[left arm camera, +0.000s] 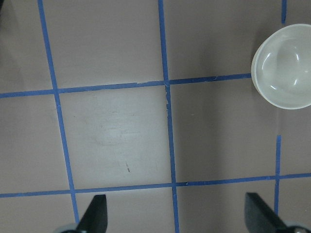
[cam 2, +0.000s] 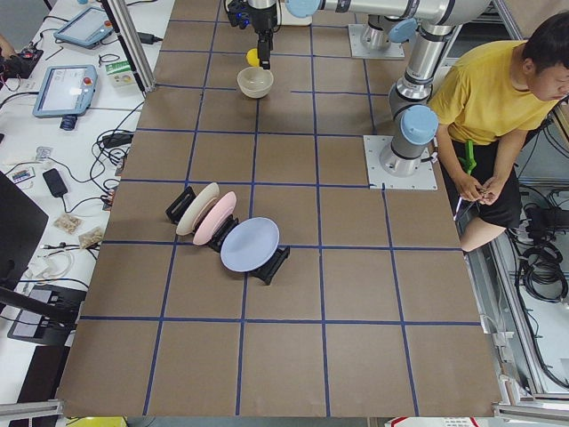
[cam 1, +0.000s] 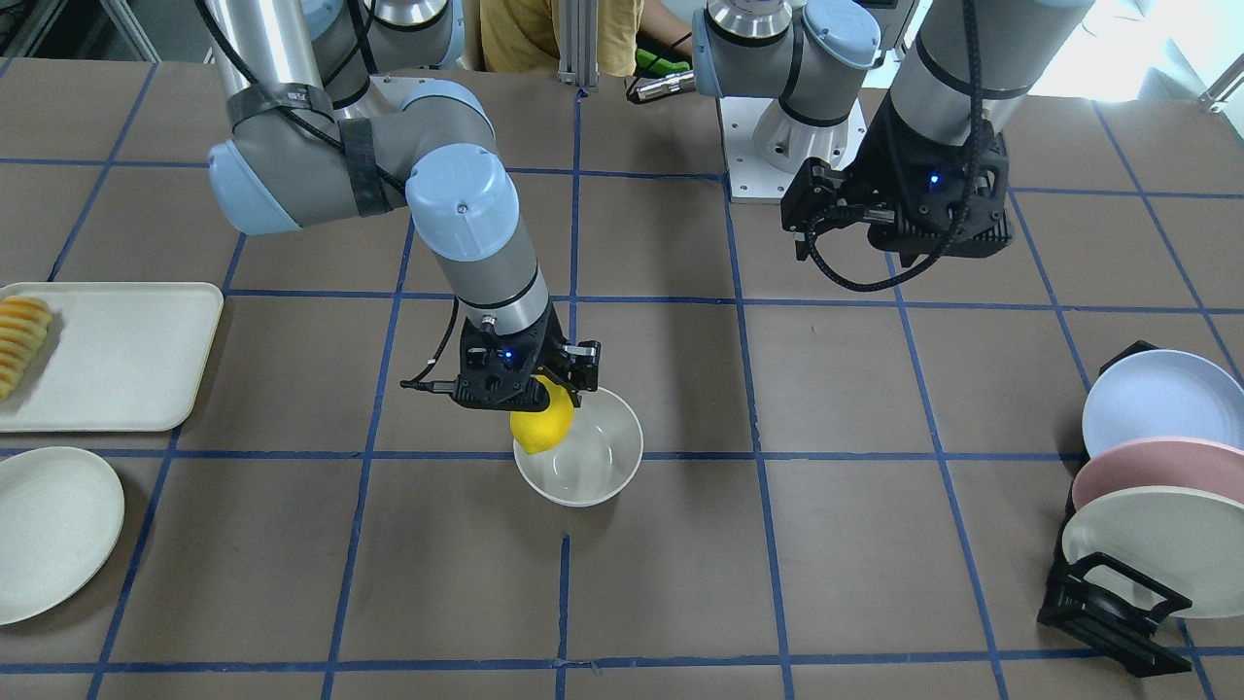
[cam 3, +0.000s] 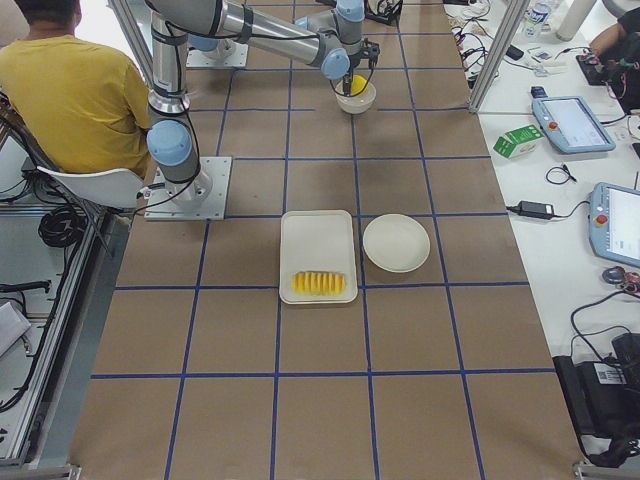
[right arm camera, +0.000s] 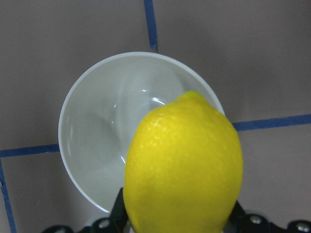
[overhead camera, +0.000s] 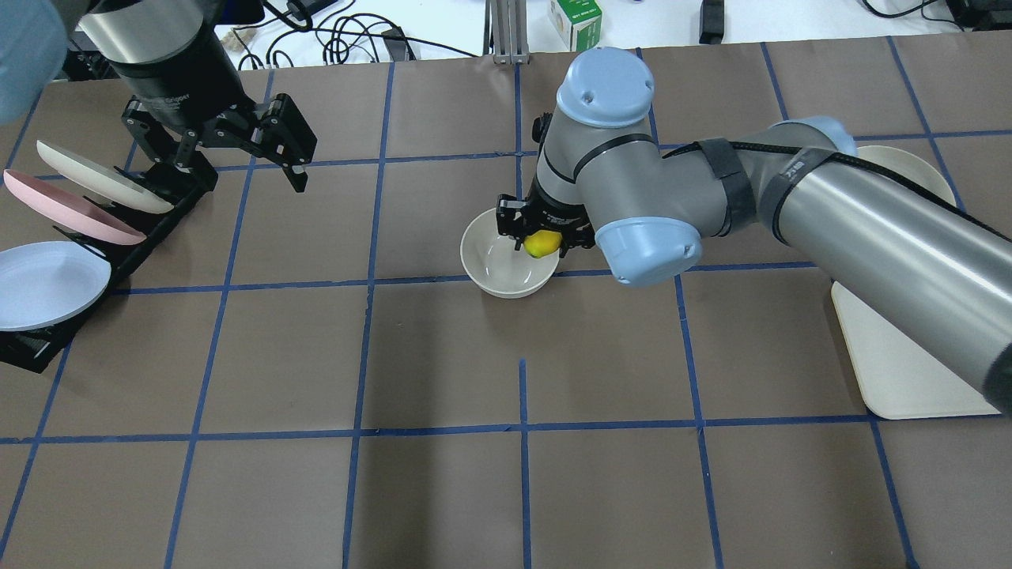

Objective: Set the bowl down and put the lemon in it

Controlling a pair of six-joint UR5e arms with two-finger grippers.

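Note:
The cream bowl (cam 1: 604, 465) stands upright on the brown table near its middle; it also shows in the overhead view (overhead camera: 498, 276) and the left wrist view (left arm camera: 284, 68). My right gripper (cam 1: 546, 406) is shut on the yellow lemon (cam 1: 540, 428) and holds it just over the bowl's rim, on the robot's right side of the bowl. In the right wrist view the lemon (right arm camera: 184, 165) hangs above the bowl (right arm camera: 92, 141), which holds nothing inside. My left gripper (overhead camera: 286, 154) is open and empty, raised above the table near the plate rack.
A dish rack (cam 1: 1108, 608) with three plates (cam 1: 1157, 530) stands at the robot's left. A cream tray (cam 1: 126, 355) with orange-yellow slices (cam 1: 19, 340) and a flat cream plate (cam 1: 49, 530) lie at the robot's right. A person (cam 2: 498, 98) sits beside the robot's base.

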